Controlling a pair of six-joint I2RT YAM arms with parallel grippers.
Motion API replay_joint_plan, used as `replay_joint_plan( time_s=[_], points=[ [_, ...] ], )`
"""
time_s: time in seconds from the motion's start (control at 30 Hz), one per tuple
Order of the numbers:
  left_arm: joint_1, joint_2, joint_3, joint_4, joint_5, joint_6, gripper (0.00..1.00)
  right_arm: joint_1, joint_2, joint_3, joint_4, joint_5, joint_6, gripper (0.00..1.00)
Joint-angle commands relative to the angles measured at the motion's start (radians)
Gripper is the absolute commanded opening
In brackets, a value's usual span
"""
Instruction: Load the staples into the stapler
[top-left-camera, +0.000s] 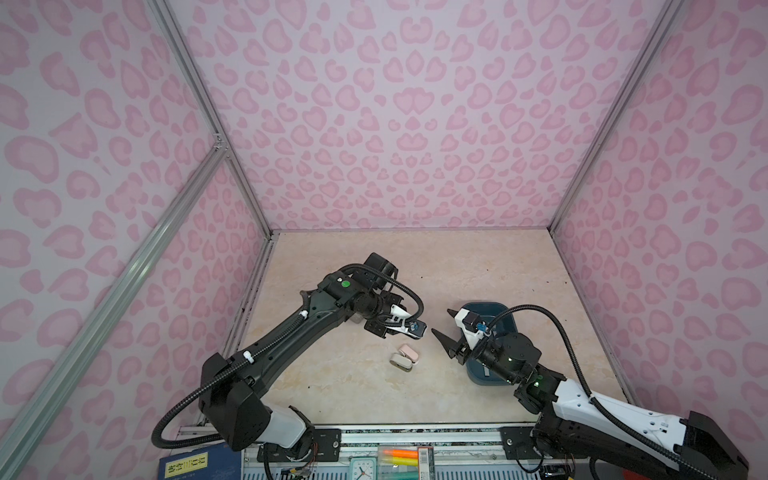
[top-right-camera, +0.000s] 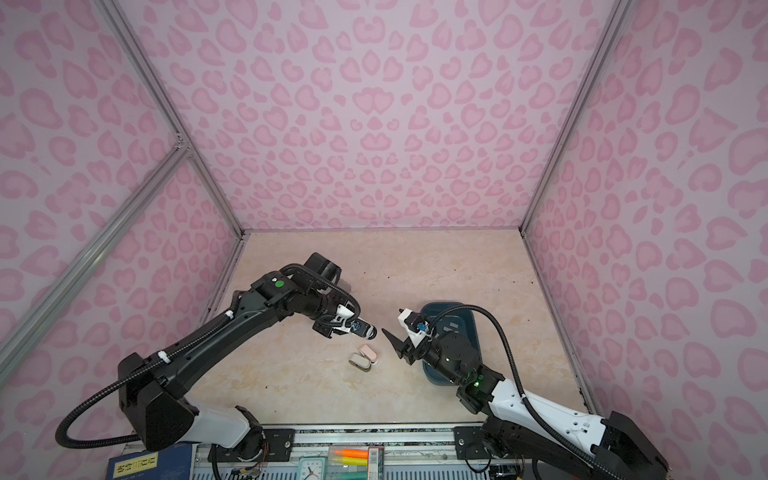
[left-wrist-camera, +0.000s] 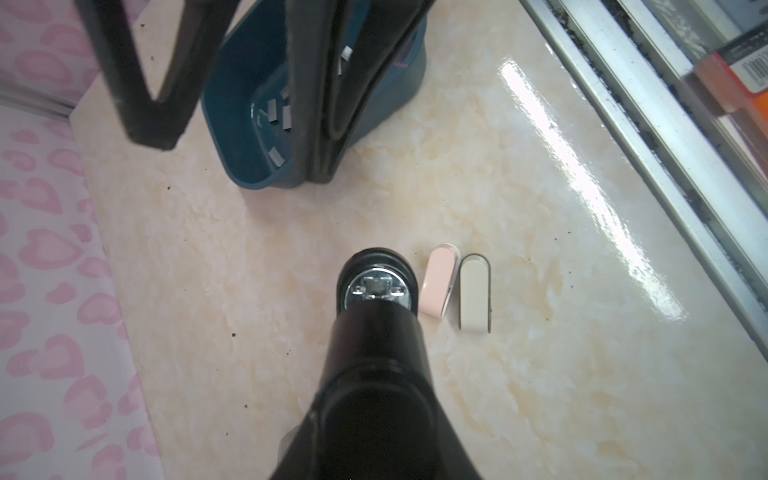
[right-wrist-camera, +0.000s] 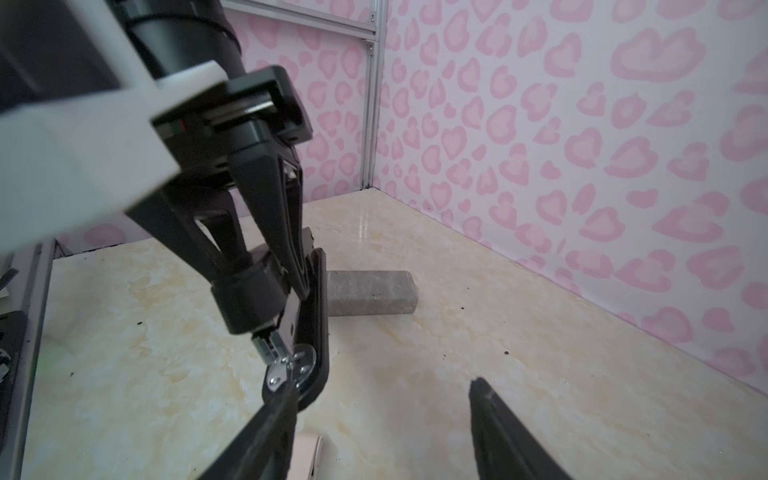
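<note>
Hanging above the bench (top-left-camera: 374, 266), the black stapler (right-wrist-camera: 318, 324) is clamped by its upper arm between the narrow-set fingers (right-wrist-camera: 282, 224) of the left gripper (right-wrist-camera: 270, 278). The stapler is closed, with its head lying over its base and its bright metal nose showing at the front end. In both top views the stapler points toward the right gripper (top-left-camera: 440, 321), whose fingers (right-wrist-camera: 511, 432) stand wide apart and hold nothing. In the right wrist view one of these fingers appears to meet the stapler's metal tip, though contact cannot be confirmed. The staples (left-wrist-camera: 272, 110), short silver-grey strips, lie scattered on the floor of the blue tray (top-left-camera: 508, 320), which sits on the bench partly beneath the right arm. A pink oblong case (top-left-camera: 409, 348) and a white oblong case (top-left-camera: 400, 359) lie side by side on the bench, just beside each other, below the stapler and between the two arms. A grey speckled block (right-wrist-camera: 370, 291) rests on the bench behind the left gripper.
</note>
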Motion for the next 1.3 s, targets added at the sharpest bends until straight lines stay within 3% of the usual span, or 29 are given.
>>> replay_joint_plan(
  time_s=[0.0,0.2,0.33,0.5,0.83,1.27],
  points=[
    [-0.064,0.047,0.036,-0.063,-0.094,0.041,0.04,0.018,0.037,0.021,0.007,-0.062,-0.066,0.63],
    [-0.099,0.092,0.143,-0.157,-0.032,0.019,0.04,0.033,0.106,0.03,0.033,-0.139,-0.076,0.57],
    [-0.09,0.028,0.08,-0.102,-0.059,0.028,0.04,0.033,0.11,0.021,0.05,-0.15,-0.075,0.58],
    [-0.074,-0.048,0.022,-0.055,0.001,0.043,0.04,0.034,0.116,0.01,0.08,-0.185,-0.07,0.59],
    [-0.073,-0.087,-0.021,0.015,-0.057,0.041,0.04,0.035,0.109,0.001,0.108,-0.255,-0.068,0.58],
    [-0.075,-0.118,-0.023,0.026,-0.014,0.045,0.04,0.039,0.113,0.005,0.117,-0.306,-0.063,0.58]
  ],
)
